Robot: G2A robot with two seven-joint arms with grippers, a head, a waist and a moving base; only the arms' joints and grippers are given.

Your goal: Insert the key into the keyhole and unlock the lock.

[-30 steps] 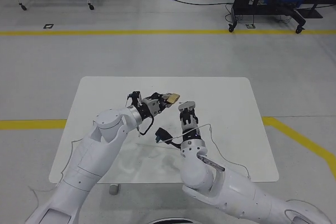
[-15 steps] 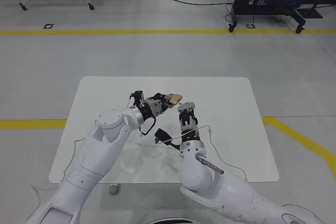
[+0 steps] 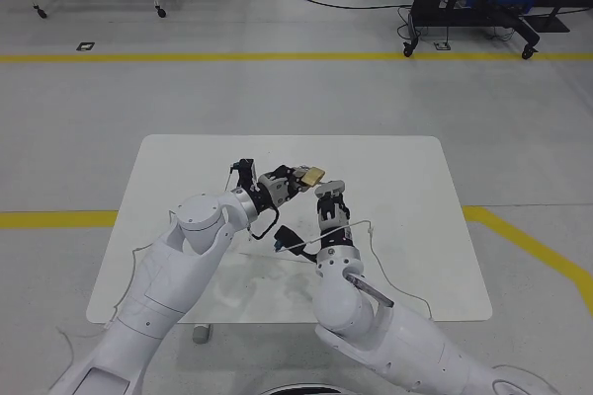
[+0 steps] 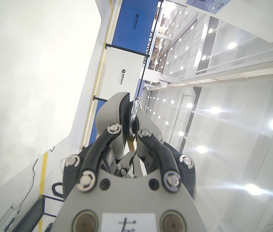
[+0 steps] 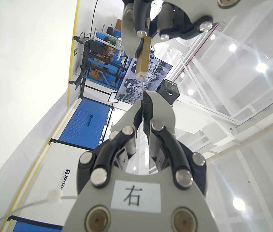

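Above the white tabletop (image 3: 415,168), the left claw (image 4: 131,109) is clamped on a rectangular brass padlock (image 5: 143,59). At the padlock's end face, the right claw (image 5: 144,102) pinches a thin silver key (image 5: 142,86). It would be best to keep the blade aligned, push straight, then twist.

A white table (image 3: 405,163) with rounded corners stands on a pale grey floor (image 3: 277,94) crossed by yellow lines (image 3: 227,56). A black wheeled stand (image 3: 469,18) sits at the far edge. Blue partition panels (image 4: 136,31) line the hall; a blue rack with boxes (image 5: 102,47) stands farther off. Round ceiling lights (image 4: 215,110) shine among white beams (image 4: 243,71).
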